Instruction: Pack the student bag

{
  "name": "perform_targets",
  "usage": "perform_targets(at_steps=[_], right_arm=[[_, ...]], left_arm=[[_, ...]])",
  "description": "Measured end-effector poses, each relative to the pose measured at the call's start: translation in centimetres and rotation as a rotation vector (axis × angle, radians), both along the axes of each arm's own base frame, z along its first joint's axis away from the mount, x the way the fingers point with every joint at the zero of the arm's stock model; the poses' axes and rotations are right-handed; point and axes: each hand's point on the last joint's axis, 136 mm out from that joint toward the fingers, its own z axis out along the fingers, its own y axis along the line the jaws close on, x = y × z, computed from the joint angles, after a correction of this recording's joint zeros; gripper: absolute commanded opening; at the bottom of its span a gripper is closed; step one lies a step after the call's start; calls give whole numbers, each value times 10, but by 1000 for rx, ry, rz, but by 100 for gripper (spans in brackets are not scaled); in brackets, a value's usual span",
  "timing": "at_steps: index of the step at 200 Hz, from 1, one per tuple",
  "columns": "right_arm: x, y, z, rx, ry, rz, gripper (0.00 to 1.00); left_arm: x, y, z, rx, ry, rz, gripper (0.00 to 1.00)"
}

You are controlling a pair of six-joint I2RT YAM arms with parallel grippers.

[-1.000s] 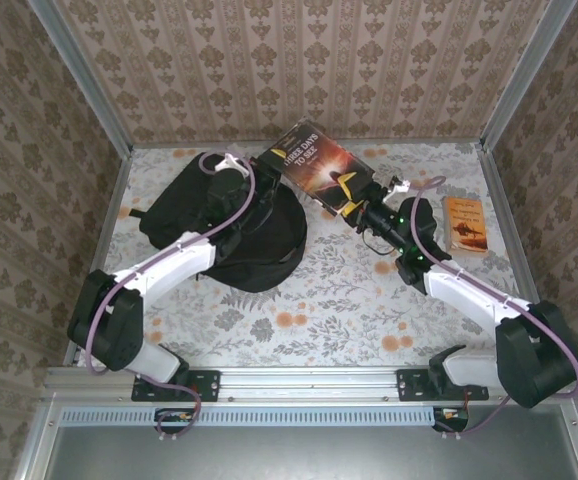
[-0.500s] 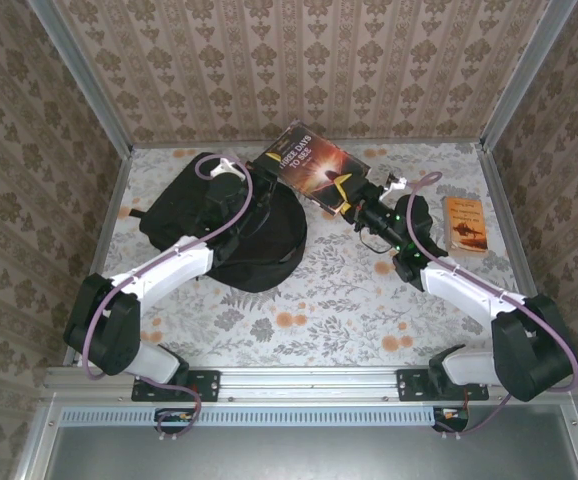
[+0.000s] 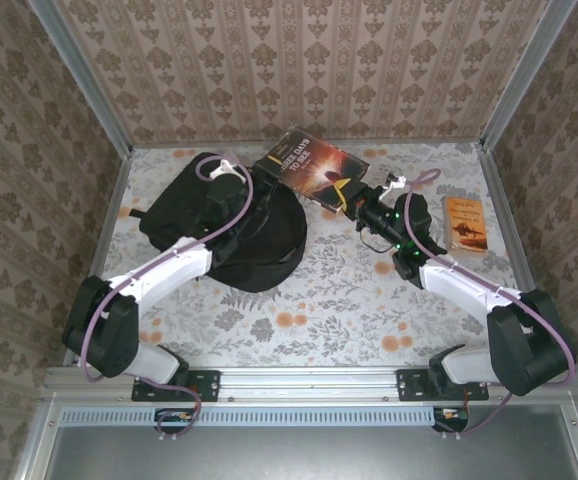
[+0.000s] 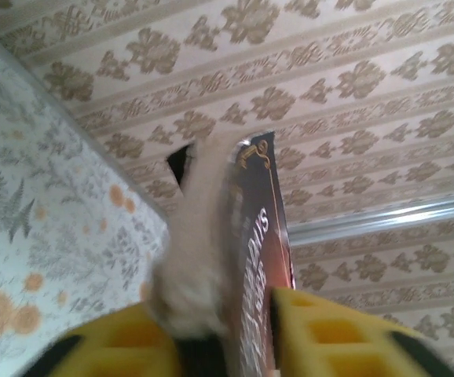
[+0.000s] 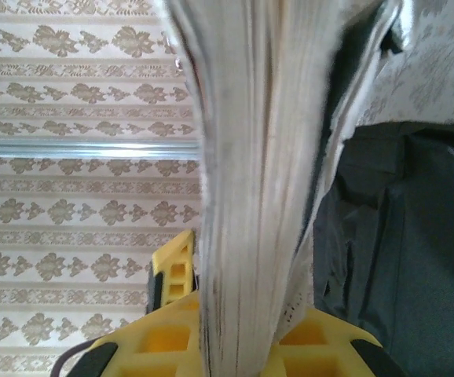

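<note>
- The student bag (image 3: 269,245) lies on the far left part of the table (image 3: 329,300). It is a black, soft heap with its rounded end towards the middle. In the right wrist view we see its dark fabric (image 5: 400,236) just beside the book.
- A dark-covered book (image 3: 314,168) is tilted above the bag's far right edge, with its left corner over the black fabric.
- The right gripper (image 3: 344,192) holds this book at its near right corner. In the right wrist view we see its yellow fingers (image 5: 172,310) closed against the page block (image 5: 250,196), which fans out above them.
- The left gripper (image 3: 252,188) reaches over the bag to the book's left end. In the left wrist view the book (image 4: 258,259) stands edge-on between its yellow fingers (image 4: 329,334), pages to the left and cover to the right. We cannot tell whether they press on it.
- A small orange book (image 3: 466,222) lies flat near the table's right edge, well apart from the bag.
- Patterned wallpaper (image 3: 299,60) lines the walls around the table.
</note>
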Motion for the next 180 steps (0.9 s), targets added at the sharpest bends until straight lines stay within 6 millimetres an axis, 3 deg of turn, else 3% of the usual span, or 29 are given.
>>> perform_targets(at_steps=[35, 62, 82, 112, 138, 158, 180], right_arm=[[-5, -25, -12, -127, 33, -55, 0], [-24, -50, -20, -254, 57, -105, 0], [-38, -67, -28, -346, 83, -135, 0], [-52, -82, -51, -467, 142, -141, 0], [-66, -87, -78, -549, 207, -117, 0], [-77, -90, -99, -589, 249, -95, 0], [-84, -92, -114, -616, 286, -77, 0]], left_arm=[[-20, 9, -11, 263, 23, -68, 55], [-26, 14, 2, 491, -18, -123, 62], [-30, 13, -7, 666, -17, -193, 67], [-34, -5, -62, 911, 63, -374, 69], [-57, -17, -118, 1091, 148, -553, 71], [-71, -23, -137, 1182, 171, -647, 71], [-73, -26, -140, 1234, 162, -684, 72]])
